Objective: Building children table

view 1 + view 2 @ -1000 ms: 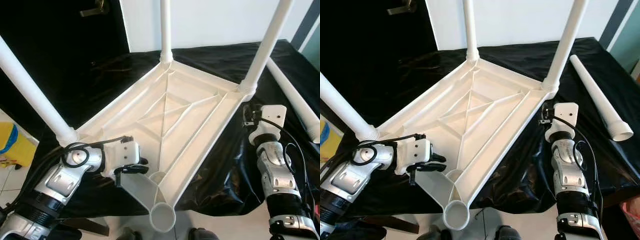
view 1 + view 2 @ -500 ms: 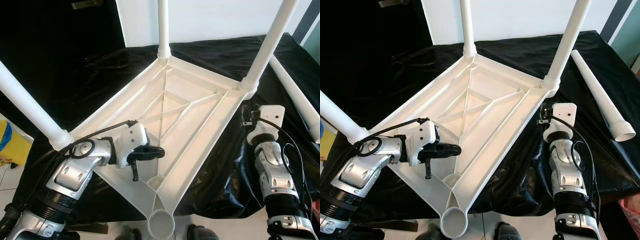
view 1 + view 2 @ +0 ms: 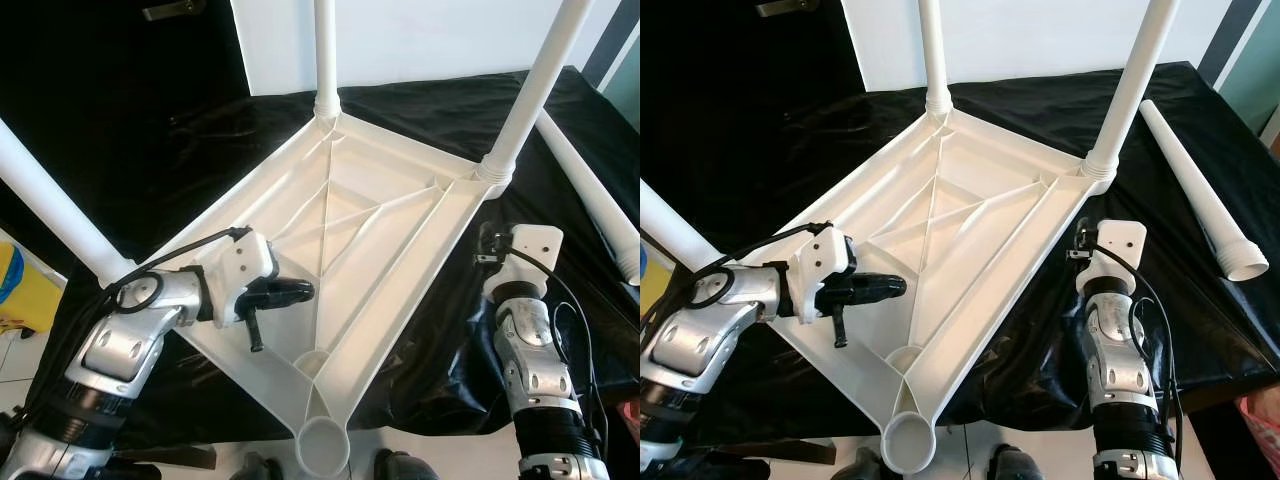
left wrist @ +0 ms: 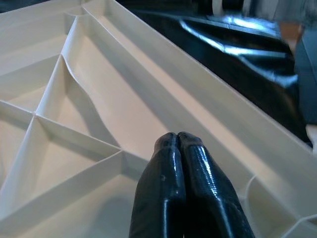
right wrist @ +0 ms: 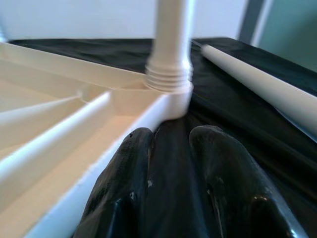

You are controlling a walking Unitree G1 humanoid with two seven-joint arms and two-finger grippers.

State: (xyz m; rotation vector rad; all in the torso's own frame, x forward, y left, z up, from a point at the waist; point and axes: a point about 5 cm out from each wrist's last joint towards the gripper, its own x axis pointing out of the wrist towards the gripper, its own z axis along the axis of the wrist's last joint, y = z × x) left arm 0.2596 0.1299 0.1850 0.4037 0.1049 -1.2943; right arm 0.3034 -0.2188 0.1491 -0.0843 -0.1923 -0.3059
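A white plastic tabletop (image 3: 350, 230) lies upside down on a black cloth. Legs stand in three corners: left (image 3: 50, 200), far (image 3: 325, 50) and right (image 3: 530, 90). The near corner socket (image 3: 322, 445) is empty. A loose white leg (image 3: 1195, 190) lies on the cloth to the right. My left gripper (image 3: 300, 291) is shut and empty, hovering over the ribs near the tabletop's middle; its fingers (image 4: 176, 163) press together. My right gripper (image 5: 171, 136) is open, low beside the right corner leg, with cloth showing between its fingers. The right wrist (image 3: 522, 250) sits just below that corner.
The black cloth (image 3: 200, 130) covers the whole work surface and hangs over its near edge. A yellow object (image 3: 20, 290) lies on the floor at the left. A dark door with a handle (image 3: 175, 10) stands behind, beside a white wall.
My left gripper rose from the near corner socket, swung over the ribs, then drew back slightly left. The right arm edged a little toward the tabletop. The camera shifted slightly.
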